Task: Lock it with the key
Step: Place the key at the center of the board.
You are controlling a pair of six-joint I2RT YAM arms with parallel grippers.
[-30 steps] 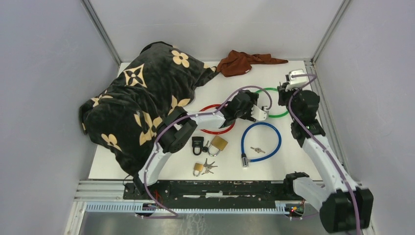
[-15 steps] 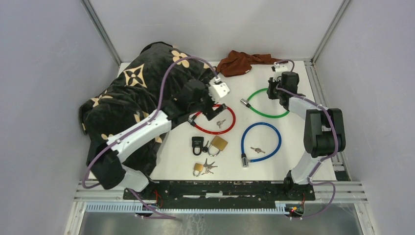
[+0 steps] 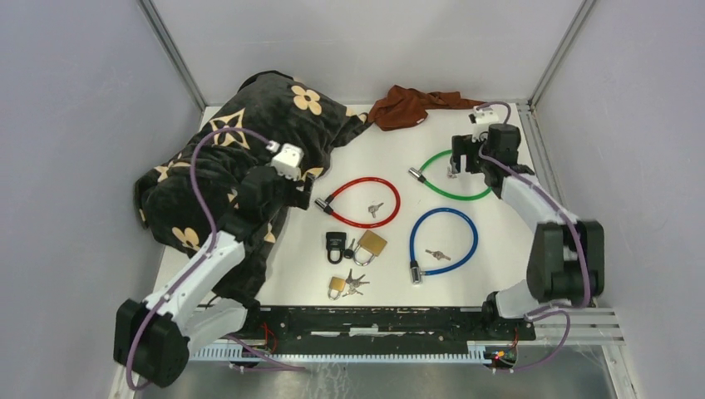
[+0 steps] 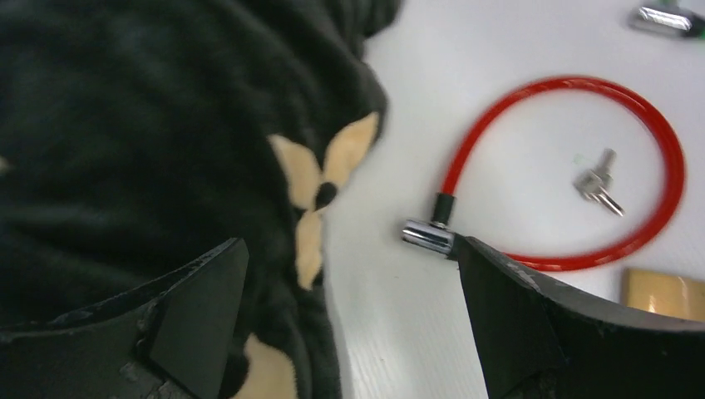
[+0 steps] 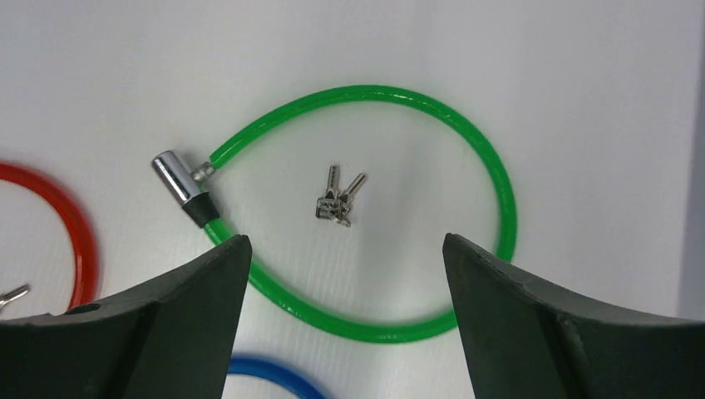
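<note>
Though small overhead, keys (image 5: 337, 202) inside loop (image 5: 505, 199)

The green cable lock (image 5: 501, 195) lies flat in a closed loop right under the right gripper (image 5: 345, 249), and most of the loop shows between its fingers. Its chrome barrel (image 5: 176, 181), angled, sits near one fingertip with both cable ends meeting it. Two small silver keys (image 5: 337, 201) lie loose inside the loop, touching neither the cable nor the barrel.
</note>
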